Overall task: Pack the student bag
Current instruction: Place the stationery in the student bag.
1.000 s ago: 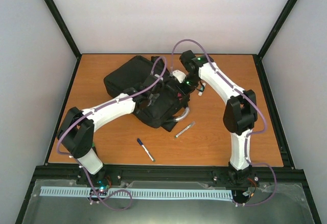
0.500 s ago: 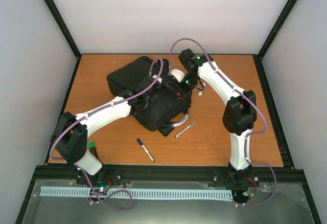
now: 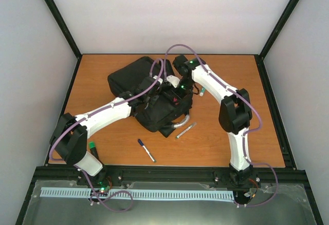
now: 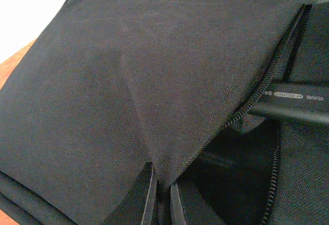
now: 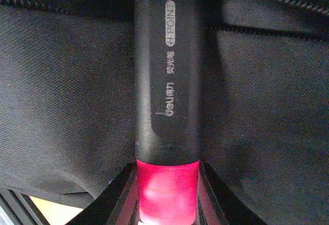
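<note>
**Left end effector** (image 4: 160, 197): fingers pressed together, pinching a fold of the student bag (image 4: 103, 81). The fold was the edge of the black fabric flap next to the zipper (image 4: 267, 91). From the pinch the flap spread upward and away in a taut tent shape. The dark opening of the compartment gaped directly to the right of the fingers.

**Student bag**, from overhead (image 3: 128, 78): lay on the tabletop (image 3: 231, 132) beneath both end effectors. Its bulk spread out on all sides of the left end effector (image 3: 154, 90). Its grey curved handle (image 3: 181, 121) was on the near side of the right end effector.

**Marker** (image 4: 295, 107): black barrel with white lettering. It lay across the zipper line, above and to the right of the left fingers. I could not tell whether it touched the lining.

**Right end effector** (image 5: 167, 186): fingers partly spread and clamped on the pink end of the marker (image 5: 167, 71). The barrel pointed straight away from the fingers, over the bag fabric (image 5: 61, 81).

**Loose items**:
- A silver pen (image 3: 185, 130) lay just beside the handle, on the near side of the right end effector.
- A blue-capped pen (image 3: 146, 150) lay nearer the arm bases, well apart from the bag.
</note>
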Controlling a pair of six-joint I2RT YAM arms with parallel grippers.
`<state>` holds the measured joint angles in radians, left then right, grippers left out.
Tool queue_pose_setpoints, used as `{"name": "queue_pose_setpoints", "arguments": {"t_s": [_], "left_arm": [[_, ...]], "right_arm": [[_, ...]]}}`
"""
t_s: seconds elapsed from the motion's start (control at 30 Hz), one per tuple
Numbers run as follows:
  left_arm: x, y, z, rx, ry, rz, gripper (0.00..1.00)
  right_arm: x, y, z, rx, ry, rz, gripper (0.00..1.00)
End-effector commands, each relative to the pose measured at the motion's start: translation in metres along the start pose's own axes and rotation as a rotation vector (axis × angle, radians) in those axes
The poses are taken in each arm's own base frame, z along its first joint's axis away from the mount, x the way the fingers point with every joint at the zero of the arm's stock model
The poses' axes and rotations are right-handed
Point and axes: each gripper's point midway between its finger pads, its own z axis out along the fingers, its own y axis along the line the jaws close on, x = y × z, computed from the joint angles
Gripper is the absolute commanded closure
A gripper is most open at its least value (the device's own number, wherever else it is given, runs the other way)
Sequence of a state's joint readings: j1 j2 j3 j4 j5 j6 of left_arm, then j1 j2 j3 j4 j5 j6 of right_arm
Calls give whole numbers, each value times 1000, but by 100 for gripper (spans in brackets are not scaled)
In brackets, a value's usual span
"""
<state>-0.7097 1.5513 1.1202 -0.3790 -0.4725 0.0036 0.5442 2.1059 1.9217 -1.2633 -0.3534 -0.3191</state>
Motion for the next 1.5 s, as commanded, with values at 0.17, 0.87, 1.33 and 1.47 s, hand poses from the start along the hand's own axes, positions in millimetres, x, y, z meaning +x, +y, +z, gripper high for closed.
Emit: {"name": "queue_pose_setpoints", "arguments": {"t_s": [0.17, 0.87, 1.33, 1.47], "left_arm": [[-48, 2, -27, 43, -180, -83, 99], [-44, -4, -30, 77, -193, -71, 99], [-41, -6, -31, 94, -189, -70, 99], [-42, -7, -31, 98, -191, -71, 99]], "right_arm": [[-5, 12, 7, -49, -6, 17, 97], [-80, 7, -2, -47, -252, -6, 66], [-30, 21, -19, -15, -232, -47, 49], [-23, 19, -4, -31, -203, -39, 75]]}}
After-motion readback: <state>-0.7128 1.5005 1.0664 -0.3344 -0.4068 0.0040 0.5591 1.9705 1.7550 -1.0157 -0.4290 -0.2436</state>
